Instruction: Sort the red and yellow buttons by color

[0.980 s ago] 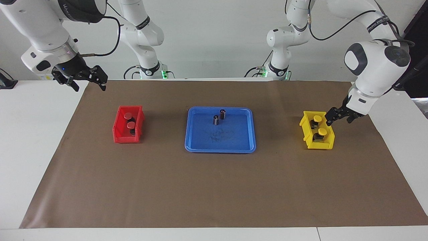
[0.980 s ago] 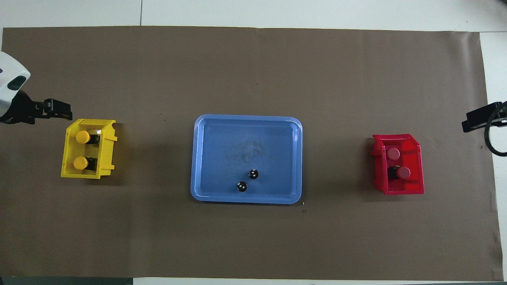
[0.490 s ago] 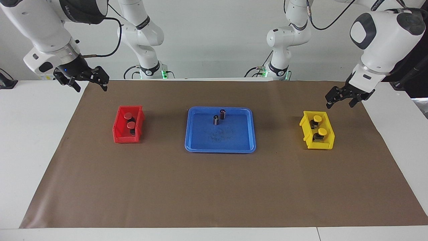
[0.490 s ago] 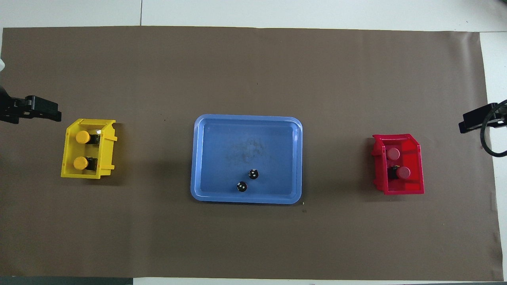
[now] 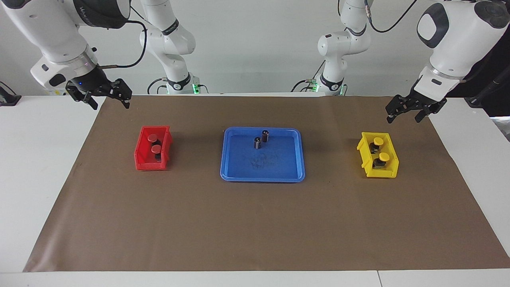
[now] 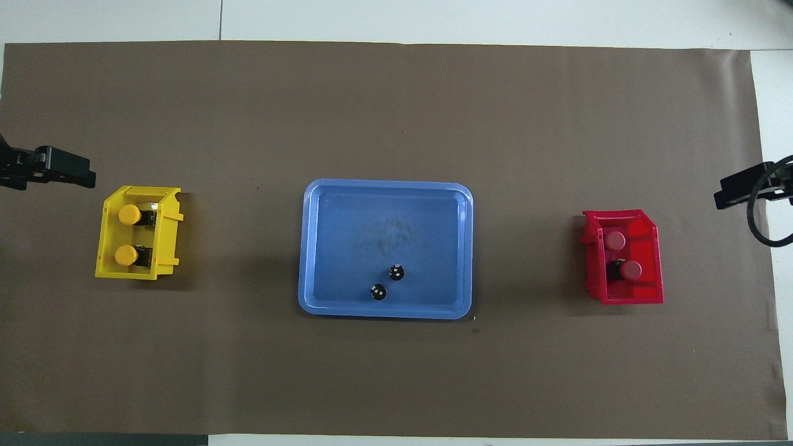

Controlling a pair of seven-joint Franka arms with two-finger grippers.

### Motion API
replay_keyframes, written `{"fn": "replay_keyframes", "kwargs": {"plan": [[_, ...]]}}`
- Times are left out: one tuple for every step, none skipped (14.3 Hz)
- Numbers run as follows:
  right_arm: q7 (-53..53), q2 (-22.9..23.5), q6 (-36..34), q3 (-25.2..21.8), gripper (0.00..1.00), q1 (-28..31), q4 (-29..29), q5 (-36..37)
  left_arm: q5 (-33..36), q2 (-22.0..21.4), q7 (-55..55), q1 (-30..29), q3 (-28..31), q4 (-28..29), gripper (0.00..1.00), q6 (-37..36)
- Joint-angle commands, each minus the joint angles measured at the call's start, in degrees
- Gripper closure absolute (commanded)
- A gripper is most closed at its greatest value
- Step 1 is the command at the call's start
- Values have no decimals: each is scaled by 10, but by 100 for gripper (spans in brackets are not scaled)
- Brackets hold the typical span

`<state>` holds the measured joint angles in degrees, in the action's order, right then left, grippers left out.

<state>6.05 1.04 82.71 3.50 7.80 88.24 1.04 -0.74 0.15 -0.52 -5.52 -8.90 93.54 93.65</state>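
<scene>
**Facing view.** The left gripper (image 5: 403, 115) now hangs in the air over the brown mat, near the yellow bin (image 5: 378, 172). A second ago it hung lower near that bin, already open, so we read this as the arm rising away. Its fingers are spread wide and hold nothing. The right gripper (image 5: 108, 104) waits over the mat edge at the right arm's end, fingers also spread wide and empty; it has hardly moved. Both yellow buttons (image 5: 377, 141) sit in the yellow bin, and both red buttons (image 5: 152, 138) sit in the red bin (image 5: 151, 165). The blue tray (image 5: 263, 177) between the bins holds only two dark cylinders (image 5: 257, 142).

**Overhead view.** We confirm the same layout: two yellow caps in the yellow bin, two red caps in the red bin, none in the tray. Only the tips of both grippers show at the frame edges.

We judge the sort complete; only retracting the arms remains.
</scene>
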Motion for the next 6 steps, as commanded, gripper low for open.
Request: {"fn": "replay_keyframes", "kwargs": {"plan": [[-9, -3, -8, 3, 0, 0, 3, 3, -8, 4, -2, 7, -7, -30, 0, -41], [-8, -3, -8, 3, 0, 0, 3, 3, -6, 3, 0, 28, -2, -43, 0, -55], [-8, -3, -8, 3, 0, 0, 3, 3, -2, 1, -1, 49, 16, -45, 0, -63], [-8, -3, -8, 3, 0, 0, 3, 3, -3, -1, -2, 59, 33, -46, 0, -69], [-8, -3, -9, 3, 0, 0, 3, 3, -2, -3, -4, 75, 42, -46, 0, -73], [-8, -3, -8, 4, 0, 0, 3, 3, -2, -3, -5, 85, 55, -46, 0, -72]]}}
